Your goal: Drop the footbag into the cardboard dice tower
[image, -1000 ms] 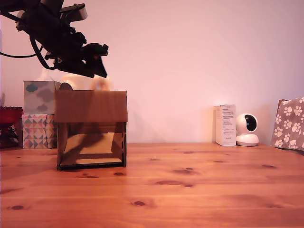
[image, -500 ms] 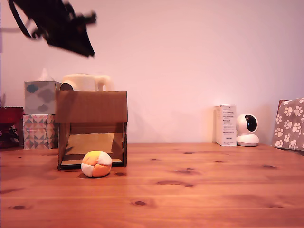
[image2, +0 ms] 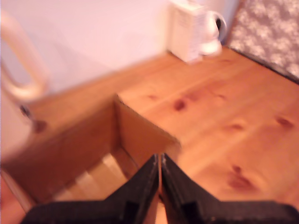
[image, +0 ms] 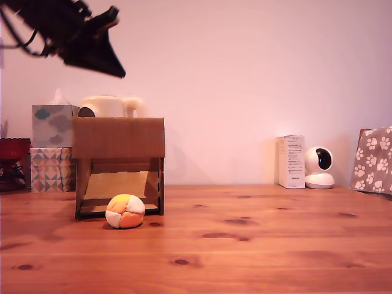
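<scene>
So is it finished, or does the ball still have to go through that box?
It looks done. The footbag lies on the table in front of the cardboard dice tower, at its lower opening by the ramp. The claw is up above the tower, its tips together, holding nothing. Nothing seems left except perhaps moving the arm away.

Background: a plain pale wall (image: 245, 73) with a pinkish cast rises behind a knotty wooden bench (image: 257, 245) (boards running across the exterior view). Lighting is soft and even, casting faint shadows on the wall and the bench surface.
</scene>
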Motion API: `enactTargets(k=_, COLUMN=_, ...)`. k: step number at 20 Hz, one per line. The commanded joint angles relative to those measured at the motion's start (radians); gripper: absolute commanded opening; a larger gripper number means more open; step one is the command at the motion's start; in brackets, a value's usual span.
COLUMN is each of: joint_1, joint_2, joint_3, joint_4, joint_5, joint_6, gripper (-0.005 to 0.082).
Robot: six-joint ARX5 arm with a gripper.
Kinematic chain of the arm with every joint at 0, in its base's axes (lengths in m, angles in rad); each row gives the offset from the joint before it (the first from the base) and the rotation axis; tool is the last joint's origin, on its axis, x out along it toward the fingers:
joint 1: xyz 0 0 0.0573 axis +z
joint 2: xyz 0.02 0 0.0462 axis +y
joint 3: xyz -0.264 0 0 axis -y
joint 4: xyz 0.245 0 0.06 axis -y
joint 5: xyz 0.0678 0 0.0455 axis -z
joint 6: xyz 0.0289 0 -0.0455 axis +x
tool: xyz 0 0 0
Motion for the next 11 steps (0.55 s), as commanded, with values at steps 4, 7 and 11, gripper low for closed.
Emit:
enactTargets(k=4, joint_1=-0.003, joint_2=-0.142, joint_3=-0.243, joint_4=0.195, joint_5=0.032, joint_6=-0.033, gripper=-0.0024)
enactTargets(k=7, joint_1=-0.003, joint_2=-0.212, joint_3=-0.396, joint_4=0.288, joint_5=0.033, joint_6=-0.054, gripper=-0.0024)
enactTargets(k=11, joint_1=-0.003, joint_2=-0.302, joint_3=-0.560, joint_4=0.369, joint_5=0.032, joint_6=-0.097, gripper=-0.0024)
